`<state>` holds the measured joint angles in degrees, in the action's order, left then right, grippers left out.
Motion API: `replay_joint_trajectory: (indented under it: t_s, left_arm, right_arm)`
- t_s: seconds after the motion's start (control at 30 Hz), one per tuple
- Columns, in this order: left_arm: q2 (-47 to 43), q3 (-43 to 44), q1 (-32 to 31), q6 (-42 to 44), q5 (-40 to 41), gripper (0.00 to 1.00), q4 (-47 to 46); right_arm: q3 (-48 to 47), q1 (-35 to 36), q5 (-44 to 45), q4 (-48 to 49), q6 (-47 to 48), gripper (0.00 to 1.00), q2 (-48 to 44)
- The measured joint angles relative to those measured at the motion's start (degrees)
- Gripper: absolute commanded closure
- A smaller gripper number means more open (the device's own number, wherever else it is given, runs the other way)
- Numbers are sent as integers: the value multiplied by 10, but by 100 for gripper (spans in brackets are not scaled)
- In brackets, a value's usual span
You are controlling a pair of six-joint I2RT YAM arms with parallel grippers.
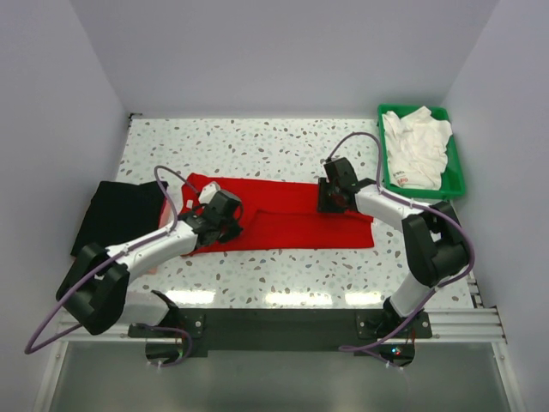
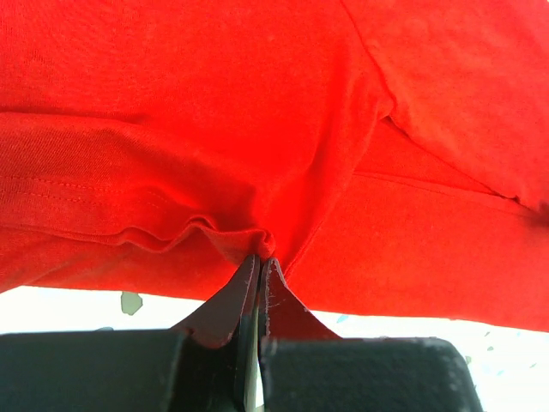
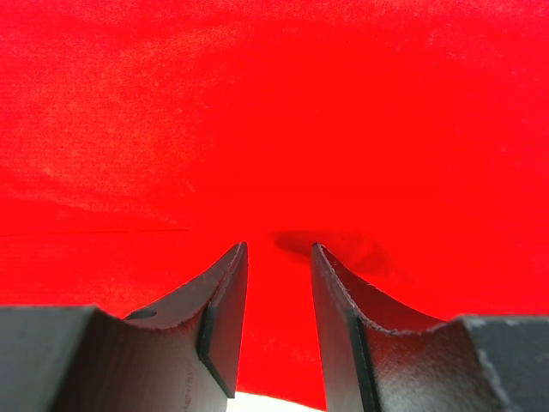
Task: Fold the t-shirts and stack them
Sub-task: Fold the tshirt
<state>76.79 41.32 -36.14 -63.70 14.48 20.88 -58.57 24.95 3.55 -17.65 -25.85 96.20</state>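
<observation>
A bright red t-shirt (image 1: 283,219) lies partly folded across the middle of the table. My left gripper (image 1: 225,221) is at its left part. In the left wrist view the left gripper (image 2: 261,257) is shut on a small bunched fold of the red t-shirt (image 2: 214,129). My right gripper (image 1: 330,202) hangs over the shirt's right part. Seen from the right wrist, the right gripper (image 3: 279,247) stands open just above the red t-shirt (image 3: 274,112), with nothing between its fingers. A black t-shirt (image 1: 116,213) lies folded at the left. White t-shirts (image 1: 416,146) sit in the tray.
A green plastic tray (image 1: 458,167) stands at the back right corner. The speckled table (image 1: 257,142) shows bare behind and in front of the red shirt. White walls close in the left, back and right sides.
</observation>
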Motion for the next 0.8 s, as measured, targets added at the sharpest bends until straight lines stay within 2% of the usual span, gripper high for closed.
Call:
replay_joint_trajectory:
  t_s: [0.37, 0.67, 0.8]
  left_arm:
    - [-30, -29, 0, 15, -8, 100, -3]
    - [-21, -27, 0, 61, -24, 57, -10]
    - [-27, 6, 7, 79, -26, 53, -8]
  right_arm:
    - [0, -13, 9, -4, 0, 60, -3]
    - [9, -34, 16, -4, 0, 60, -16]
    - [10, -42, 18, -5, 0, 60, -18]
